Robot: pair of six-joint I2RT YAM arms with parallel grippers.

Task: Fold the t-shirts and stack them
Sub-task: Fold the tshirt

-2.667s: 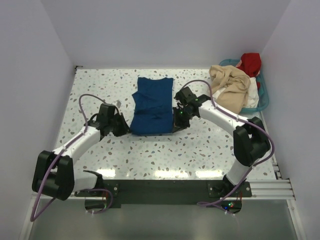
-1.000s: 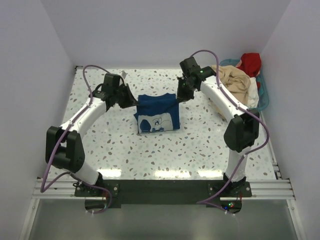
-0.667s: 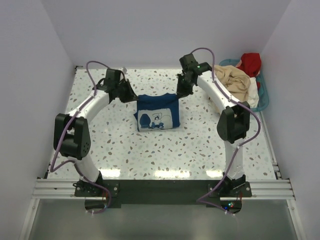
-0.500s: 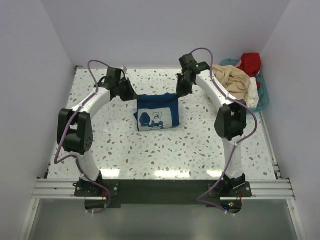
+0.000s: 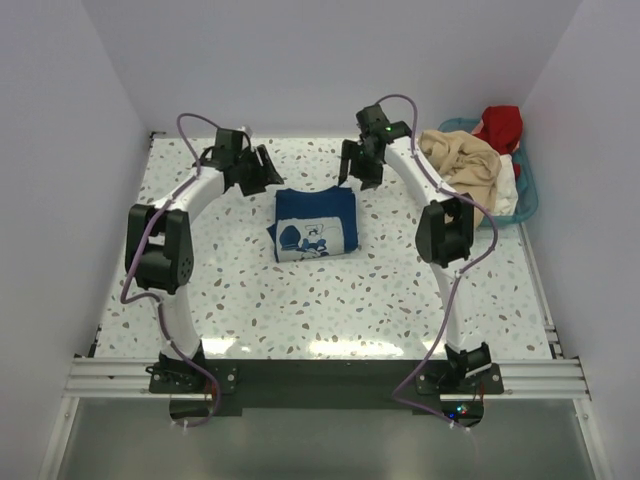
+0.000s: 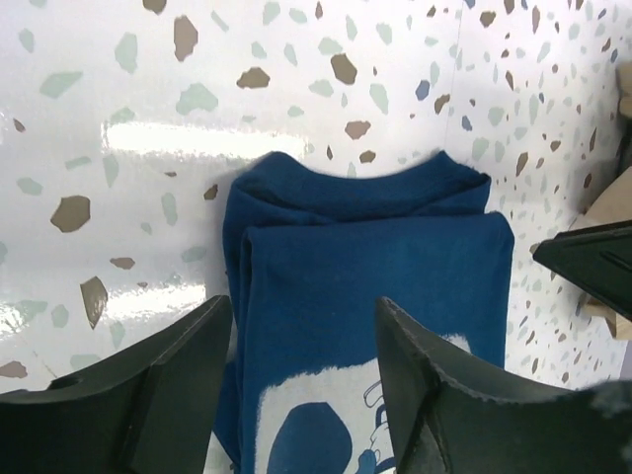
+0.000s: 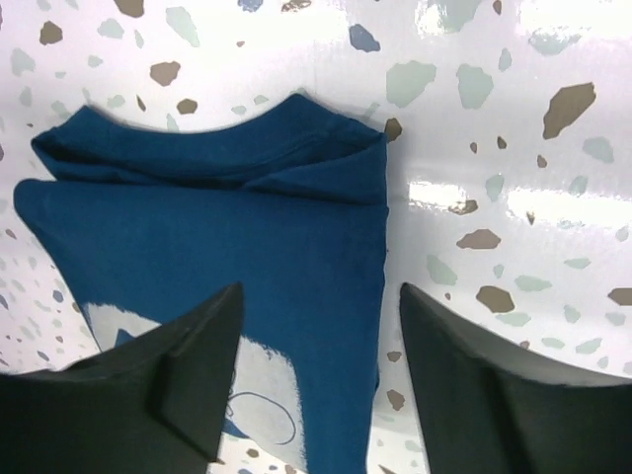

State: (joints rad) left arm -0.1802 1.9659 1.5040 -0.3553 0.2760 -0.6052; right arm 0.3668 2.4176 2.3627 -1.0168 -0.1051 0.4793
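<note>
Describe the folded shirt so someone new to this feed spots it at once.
On the speckled table, look at the far middle. There lies the navy t-shirt, folded into a small rectangle, white printed graphic facing up. Unlike it, the beige shirt, red shirt and white shirt sit crumpled in the teal basket at the far right.

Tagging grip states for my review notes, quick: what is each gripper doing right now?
Left gripper: open, holding nothing, over the folded navy t-shirt.
Right gripper: open, holding nothing, over the same shirt.
</note>
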